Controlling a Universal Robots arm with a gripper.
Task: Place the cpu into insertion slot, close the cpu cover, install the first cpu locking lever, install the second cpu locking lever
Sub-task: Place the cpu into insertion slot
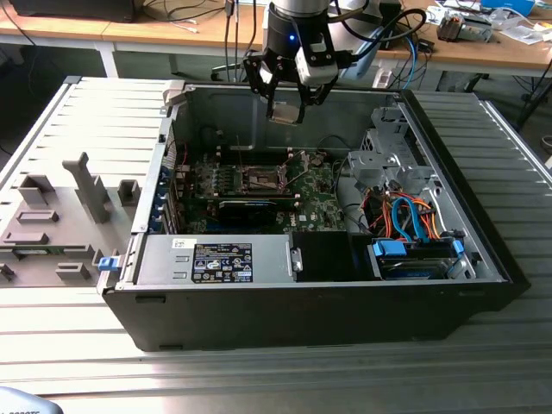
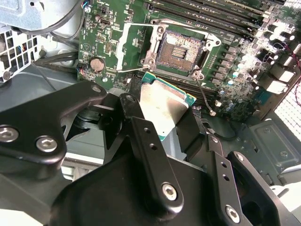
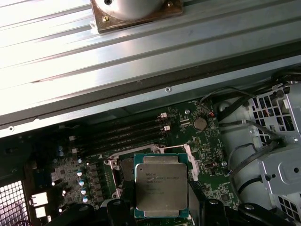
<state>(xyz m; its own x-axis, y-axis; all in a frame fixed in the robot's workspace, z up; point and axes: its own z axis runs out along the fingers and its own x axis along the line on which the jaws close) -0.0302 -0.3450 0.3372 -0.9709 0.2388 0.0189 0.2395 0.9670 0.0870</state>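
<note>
The cpu is held between the fingertips of the gripper, which is closed on two opposite edges of the chip. The gripper hangs above the open computer case, well clear of the motherboard beneath it. In both wrist views the chip is seen lying flat in the grasp, its silvery metal top turned up toward the wrist and a green edge showing around the plate. It is close to square, and its slightly longer side is judged to run outward from the gripper, away from the fingers. In the second wrist view the insertion slot lies below the gripper and a little beyond the chip's far edge. The slot is bare and unfilled, with the cpu cover swung open at one side of it. A thin locking lever is seen released between socket and chip. The step in hand is judged to be the carrying of the chip to the socket. It would be done well if the chip were kept level, its edges squared to the shiny rim while well above it, and the raised lever and open cover given a wide berth. The contacts in the recess should not be brushed by a tilted corner, and the grasp should be kept firm until the chip is seated.
</note>
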